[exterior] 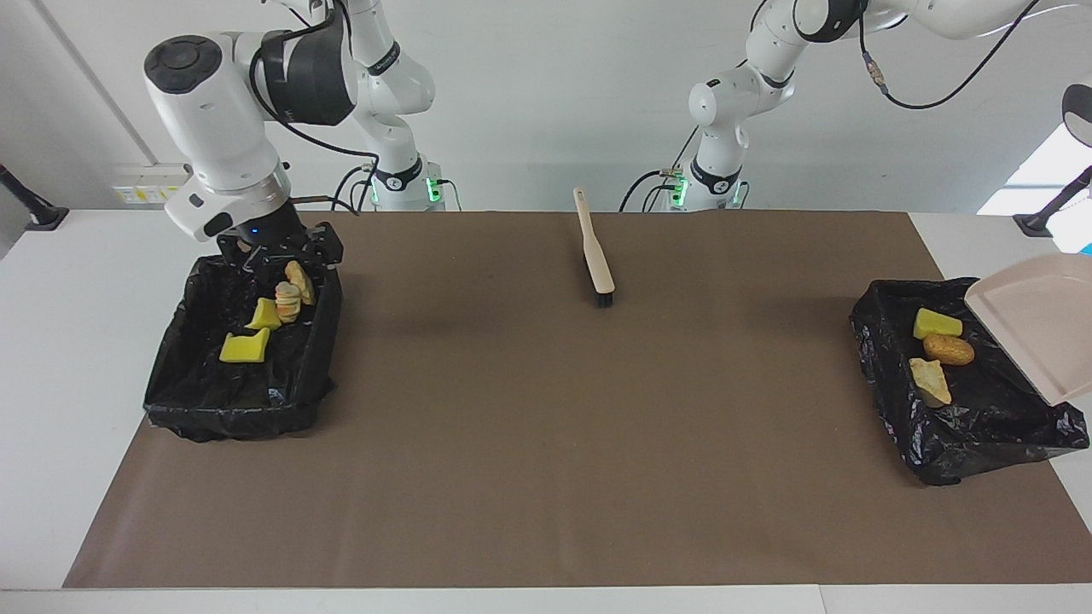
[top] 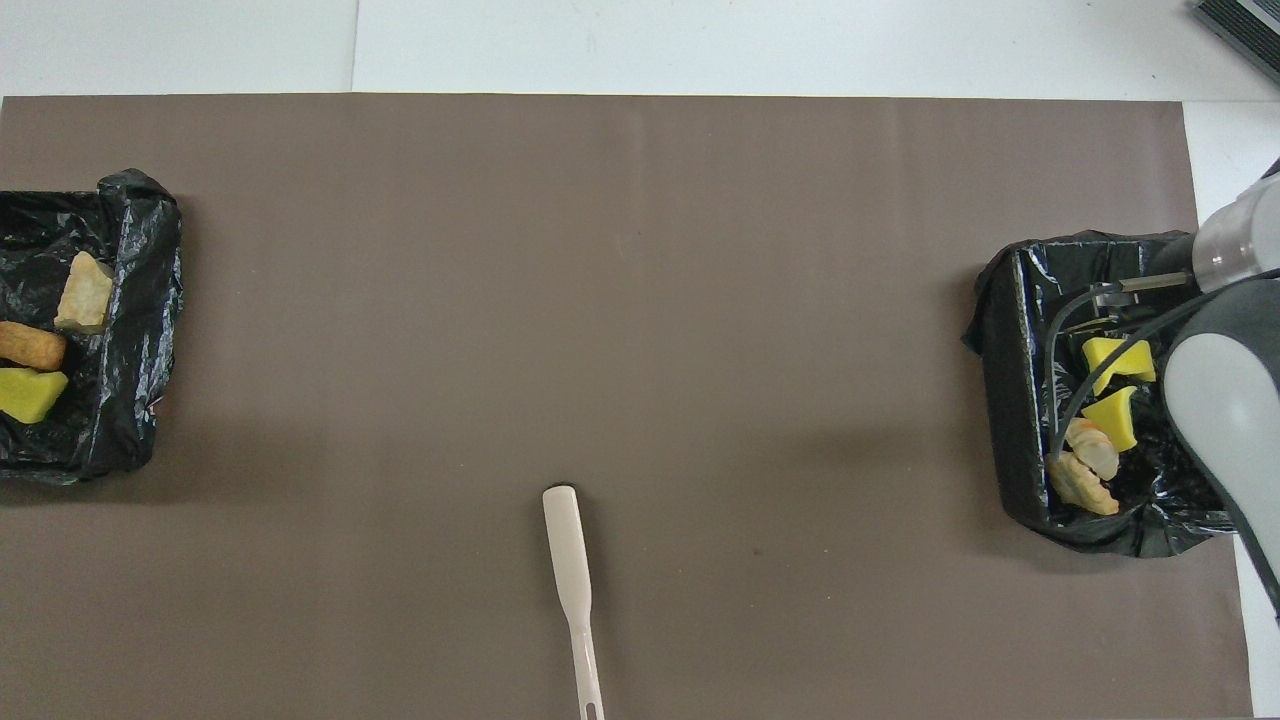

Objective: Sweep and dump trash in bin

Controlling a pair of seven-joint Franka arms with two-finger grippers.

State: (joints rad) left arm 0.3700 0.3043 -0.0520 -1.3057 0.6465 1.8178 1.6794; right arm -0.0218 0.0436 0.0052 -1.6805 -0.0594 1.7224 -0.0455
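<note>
Basically done: trash (exterior: 936, 348) all sitting in the two lined bins (exterior: 239, 401), mat swept bare. Left claw, out of frame, clamped on the tipped-up dustpan (exterior: 1036, 328); right claw (exterior: 277, 249) wide open, empty, over its bin. Only putting tools down left, probably

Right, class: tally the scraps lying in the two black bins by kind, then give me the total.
Yellow sponge pieces: 3
Bread-like lumps: 3
Pale cream chunk: 1
Total: 7
</note>
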